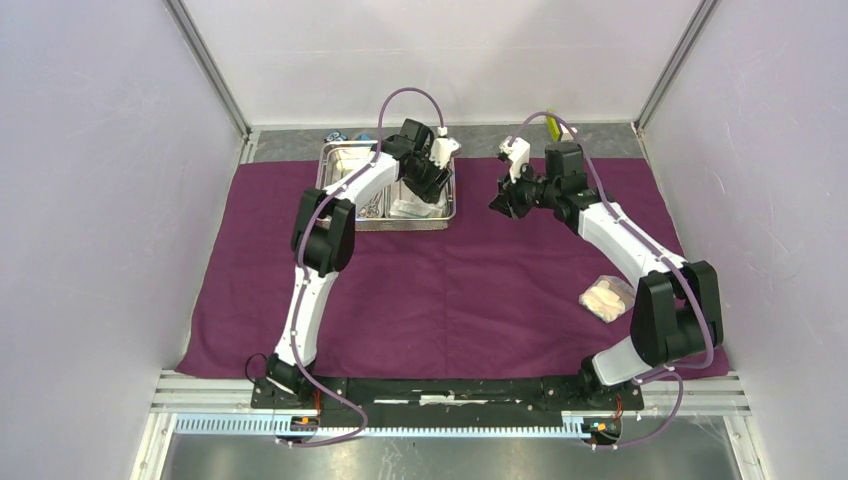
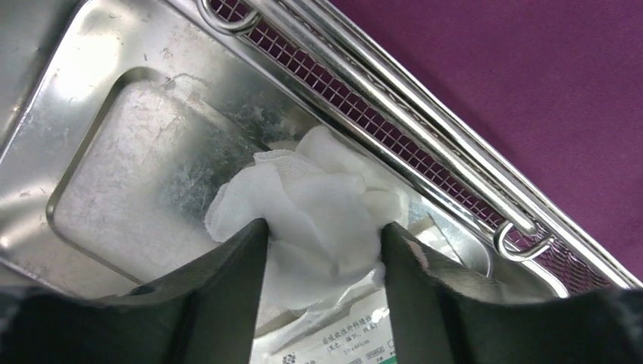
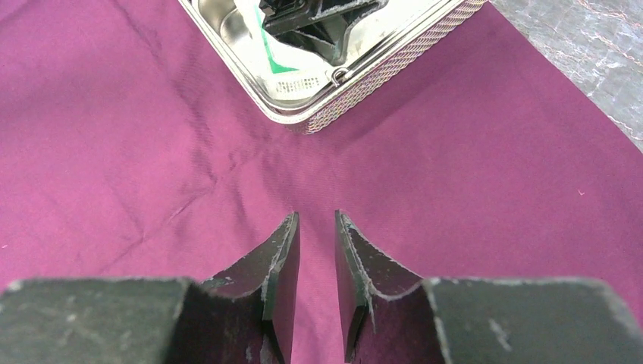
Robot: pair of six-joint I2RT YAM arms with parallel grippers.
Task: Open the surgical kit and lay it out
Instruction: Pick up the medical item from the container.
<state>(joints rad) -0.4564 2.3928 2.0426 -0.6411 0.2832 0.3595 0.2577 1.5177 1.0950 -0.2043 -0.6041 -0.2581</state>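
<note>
Left hand (image 2: 324,229) pinching white gauze wad (image 2: 315,186) in steel tray (image 2: 114,189), right hand (image 3: 315,227) slightly parted, empty

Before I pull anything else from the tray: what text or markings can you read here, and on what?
On the white sealed packet, left wrist view: rows of printed Chinese characters and small digits, too small and blurred to quote.
Same packet, right wrist view: a green mark and a dense print block, unreadable.
No text on the steel tray, purple cloth or white gauze wad.
</note>
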